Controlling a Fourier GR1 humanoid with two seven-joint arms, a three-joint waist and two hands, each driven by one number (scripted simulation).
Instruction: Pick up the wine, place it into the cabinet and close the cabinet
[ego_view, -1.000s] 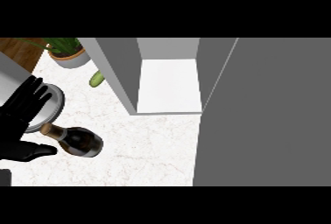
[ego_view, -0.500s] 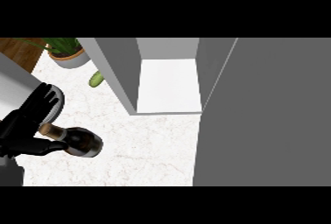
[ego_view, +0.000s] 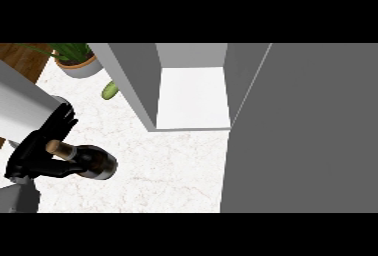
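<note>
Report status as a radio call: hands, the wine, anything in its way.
Left robot hand open beside wine bottle, over the counter. Right robot hand not in view. Cabinet open, shelf bare. Nothing between bottle and cabinet; cucumber and potted plant off to the side.

Bare counter (ego_view: 170, 165) lies open between me and the cabinet (ego_view: 190, 95); its grey door (ego_view: 303, 130) walls off the counter's right edge.

We see the wine (ego_view: 87, 160) on the table (ego_view: 170, 170) at the left, beside our left robot hand (ego_view: 40, 150). The open cabinet (ego_view: 192, 95) stands behind and to the right. A plant (ego_view: 74, 57) and a cucumber (ego_view: 110, 90) lie at the far left.
</note>
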